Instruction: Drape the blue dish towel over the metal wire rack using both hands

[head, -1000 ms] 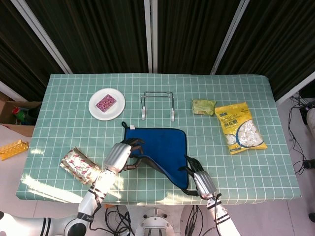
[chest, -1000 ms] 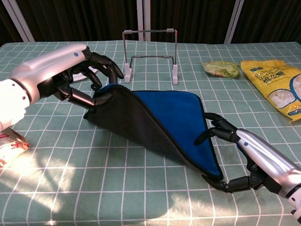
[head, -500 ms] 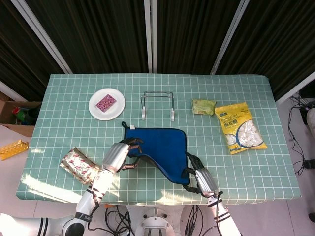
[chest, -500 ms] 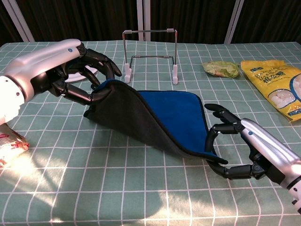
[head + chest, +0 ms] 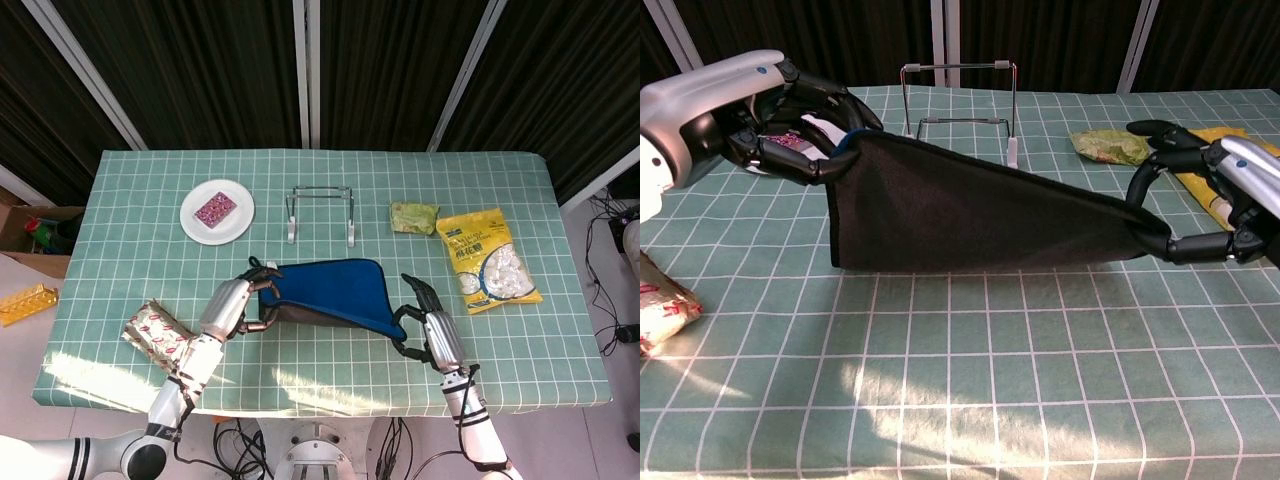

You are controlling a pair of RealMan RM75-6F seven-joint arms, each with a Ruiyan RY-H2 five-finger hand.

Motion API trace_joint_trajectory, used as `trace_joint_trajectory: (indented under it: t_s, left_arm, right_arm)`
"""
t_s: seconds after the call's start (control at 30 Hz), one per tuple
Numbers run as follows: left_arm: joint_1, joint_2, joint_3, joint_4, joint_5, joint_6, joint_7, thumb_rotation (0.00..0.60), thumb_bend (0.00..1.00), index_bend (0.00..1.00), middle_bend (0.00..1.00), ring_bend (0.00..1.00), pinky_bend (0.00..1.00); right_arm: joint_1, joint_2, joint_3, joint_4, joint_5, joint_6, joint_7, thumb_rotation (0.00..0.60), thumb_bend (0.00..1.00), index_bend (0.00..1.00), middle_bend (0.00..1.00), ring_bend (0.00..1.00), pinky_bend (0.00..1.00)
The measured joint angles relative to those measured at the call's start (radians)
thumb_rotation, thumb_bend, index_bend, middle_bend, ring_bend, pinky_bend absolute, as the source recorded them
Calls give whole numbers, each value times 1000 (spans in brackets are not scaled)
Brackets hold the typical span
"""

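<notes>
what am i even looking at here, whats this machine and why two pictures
It is a two-armed robot with human-like hands, steered by a person. One picture looks down from its head, the other forward from its chest.

The left hand and right hand each grip an end of a blue dish towel, stretched between them above the checked table. Its underside looks dark from the chest.

Behind it stands a wire rack. Also there: a plate with a pink item, a green packet, a yellow bag and a patterned packet.

Your raised towel is hiding the rack's left foot; the frame edge is cutting your right hand and yellow bag.
</notes>
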Motion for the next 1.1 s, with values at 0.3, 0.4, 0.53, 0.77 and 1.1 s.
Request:
trace_joint_trajectory:
  t_s: [0.3,0.4,0.53,0.77,1.1]
  left_arm:
    - [-30,18,-84,-2,-76,-10,-28,600,596,861,280,230,317]
    - [-53,30,-127,-2,-138,-31,-36,600,598,862,280,230,317]
    - [-96,44,-185,6,-220,-58,-33,600,597,863,280,230,317]
    - [-183,53,-258,63,-343,-82,19,600,598,865,280,230,317]
    - [-325,84,-355,189,-578,-160,67,600,599,870,280,230,317]
  right_arm:
    - [71,66,129,-129,96,-48,-84,600,495,1000,80,0,0]
    - [94,83,172,-168,156,-71,-120,600,499,1000,83,0,0]
    - [131,112,228,-219,258,-115,-184,600,515,1000,103,0,0]
    - [234,167,339,-275,472,-190,-329,600,517,1000,106,0,0]
    - [428,215,475,-222,730,-270,-459,600,515,1000,115,0,0]
